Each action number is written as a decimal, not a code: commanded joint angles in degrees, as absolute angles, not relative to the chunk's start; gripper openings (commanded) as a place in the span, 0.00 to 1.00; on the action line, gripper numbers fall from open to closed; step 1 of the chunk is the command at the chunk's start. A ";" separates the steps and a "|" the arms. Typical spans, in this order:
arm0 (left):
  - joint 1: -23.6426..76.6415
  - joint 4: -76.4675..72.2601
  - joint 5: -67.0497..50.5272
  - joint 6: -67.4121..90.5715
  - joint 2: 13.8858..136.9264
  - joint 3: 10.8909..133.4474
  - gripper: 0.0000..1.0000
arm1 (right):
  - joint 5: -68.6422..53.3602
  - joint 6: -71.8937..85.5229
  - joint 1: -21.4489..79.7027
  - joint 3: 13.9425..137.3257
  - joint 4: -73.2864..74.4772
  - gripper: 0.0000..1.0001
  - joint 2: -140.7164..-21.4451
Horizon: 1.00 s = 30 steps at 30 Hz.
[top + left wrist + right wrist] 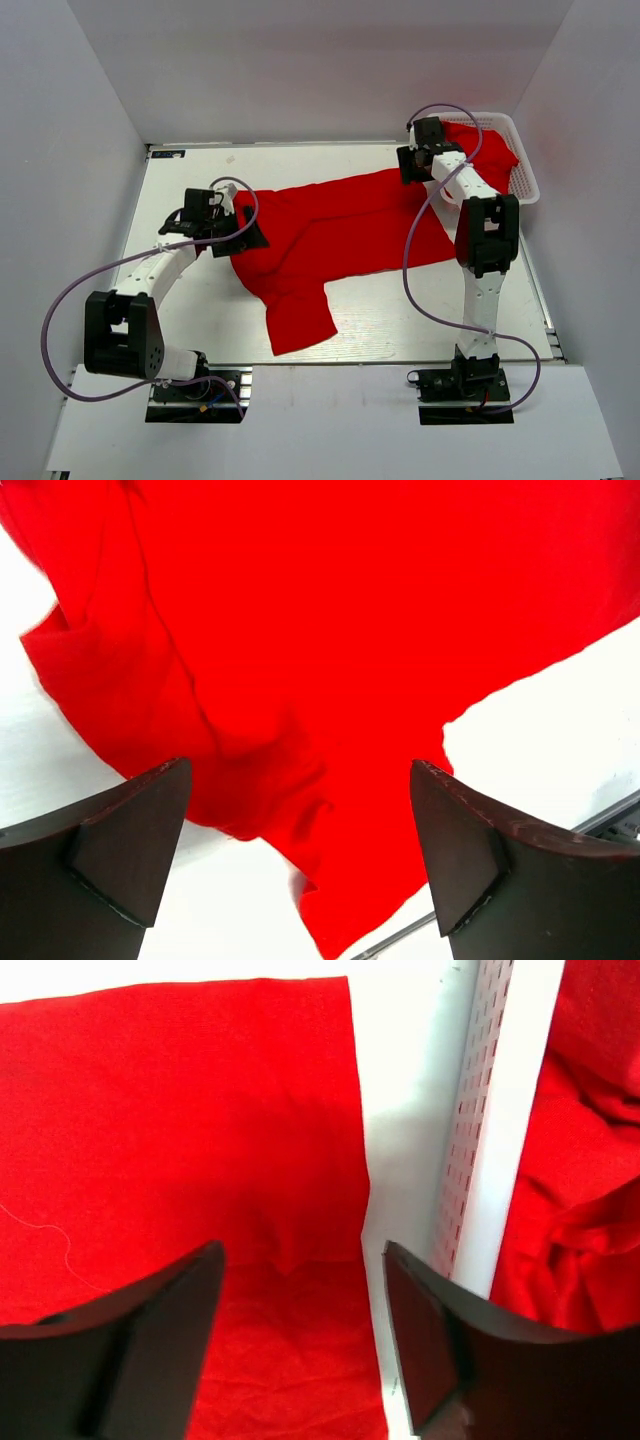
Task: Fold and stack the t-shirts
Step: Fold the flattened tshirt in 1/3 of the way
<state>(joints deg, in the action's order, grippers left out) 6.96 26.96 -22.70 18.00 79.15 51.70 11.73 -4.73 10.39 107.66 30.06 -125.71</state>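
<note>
From above I see a plain red cloth t-shirt [340, 235] spread mid-table, with a white plastic lattice basket [528, 180] at two o'clock. Left wrist: left gripper [300, 850] gapes over its edge. Right wrist: right gripper [300, 1335] gapes, basket wall crowding two o'clock

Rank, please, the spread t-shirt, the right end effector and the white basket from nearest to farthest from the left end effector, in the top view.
1. Spread t-shirt: right beside the left end effector, mid-table.
2. Right end effector: at the shirt's far-right end.
3. White basket: far right corner, beyond it.
</note>
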 commanded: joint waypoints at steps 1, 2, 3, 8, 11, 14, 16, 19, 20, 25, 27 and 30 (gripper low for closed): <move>7.21 28.74 -21.01 17.14 77.51 55.80 1.00 | 11.25 -5.62 10.19 107.84 29.88 0.74 -121.99; 7.21 28.22 -21.01 17.14 78.04 56.94 1.00 | 10.64 -5.97 10.20 107.75 29.62 0.81 -122.17; 7.21 27.08 -20.48 17.14 78.66 57.56 1.00 | 9.24 -6.06 10.20 107.75 29.62 0.90 -121.91; 7.21 24.52 -20.48 17.92 88.73 65.46 1.00 | 3.62 -7.20 10.55 108.11 29.09 0.90 -121.81; 7.21 20.75 -20.48 19.68 94.20 69.95 1.00 | -1.64 -7.73 10.90 108.54 28.92 0.90 -122.34; 7.21 16.97 -20.48 20.48 101.50 74.08 1.00 | -7.02 -7.30 11.42 109.16 27.34 0.90 -123.66; 7.21 17.75 -19.96 20.48 107.36 78.63 1.00 | -7.64 -6.51 11.60 110.91 27.25 0.90 -125.59; 7.21 18.28 -16.89 20.48 112.05 82.17 1.00 | -8.17 -5.98 12.13 112.93 27.34 0.90 -128.23; 7.21 18.80 -16.27 20.48 114.84 82.96 1.00 | -8.17 -5.89 12.04 113.46 27.16 0.90 -129.19; 7.21 23.55 -9.32 21.09 120.05 88.15 1.00 | -8.00 -3.96 11.60 113.12 25.93 0.90 -132.00; 6.68 24.08 -7.83 21.09 120.75 88.76 1.00 | -7.91 -3.34 11.78 113.20 25.58 0.90 -132.97; 6.15 25.83 -4.86 21.80 122.86 90.60 1.00 | -7.47 -2.55 11.78 113.82 25.93 0.90 -134.91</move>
<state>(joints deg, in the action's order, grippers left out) 6.81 22.28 -10.46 21.17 121.54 88.09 -6.79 -4.03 12.05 111.66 26.89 -133.58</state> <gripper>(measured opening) 0.996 0.904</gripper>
